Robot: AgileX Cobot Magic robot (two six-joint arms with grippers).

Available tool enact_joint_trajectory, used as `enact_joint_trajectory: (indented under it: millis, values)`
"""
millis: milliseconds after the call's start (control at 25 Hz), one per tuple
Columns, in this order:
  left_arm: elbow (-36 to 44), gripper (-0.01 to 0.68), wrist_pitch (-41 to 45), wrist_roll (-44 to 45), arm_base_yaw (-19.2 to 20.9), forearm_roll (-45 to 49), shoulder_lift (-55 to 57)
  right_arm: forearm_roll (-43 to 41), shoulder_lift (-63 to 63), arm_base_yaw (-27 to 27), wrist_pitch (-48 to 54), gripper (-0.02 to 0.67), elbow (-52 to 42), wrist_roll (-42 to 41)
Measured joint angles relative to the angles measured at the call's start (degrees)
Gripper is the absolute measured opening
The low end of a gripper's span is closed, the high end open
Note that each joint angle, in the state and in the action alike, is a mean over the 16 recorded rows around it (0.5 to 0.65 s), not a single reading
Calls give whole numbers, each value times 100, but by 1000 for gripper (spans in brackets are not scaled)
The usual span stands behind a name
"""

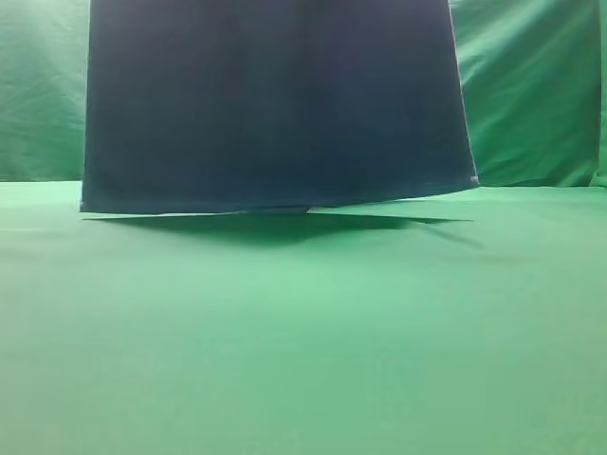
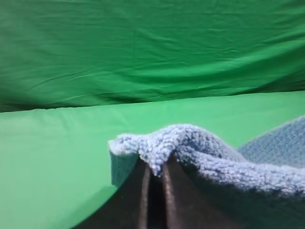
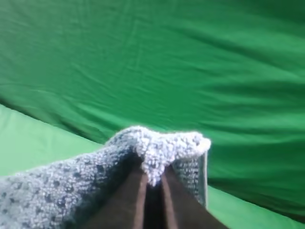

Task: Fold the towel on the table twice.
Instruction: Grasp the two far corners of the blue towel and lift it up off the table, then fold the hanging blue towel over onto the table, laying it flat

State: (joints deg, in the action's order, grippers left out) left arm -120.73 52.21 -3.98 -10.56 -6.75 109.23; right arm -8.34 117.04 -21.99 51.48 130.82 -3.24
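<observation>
Two grippers hold the towel [image 1: 275,104] up high, one at each top corner. The left gripper [image 2: 155,179] is pinched tight on a fluffy corner, and the right gripper [image 3: 152,183] is pinched tight on the other corner. From the high view the towel hangs like a big dark curtain, and its bottom edge seems to just reach the table [image 1: 303,341], with a shadow under it. This looks like the first fold getting started. Next, both arms should likely move together and lay the top edge down flat, keeping corners even. No boxes or bowls show here.
</observation>
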Motion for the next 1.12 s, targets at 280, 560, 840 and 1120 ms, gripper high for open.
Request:
enact_joint_trajectory:
  millis: [280,560,840,1120]
  values:
    - [349,0,-7,-61,0,16,-115,-71,-3,95,311,0,-153,-33]
    - [1556,0,-216,-143,-1,-27,-680,-52,-355,149,646,0,-1044,121]
    - [3138,0,-555,-184,-14,-194,-1770,94,-1343,128,506,0,-2506,317]
    - [4704,0,-748,-170,-35,-520,-2956,434,-2690,87,6,0,-4461,477]
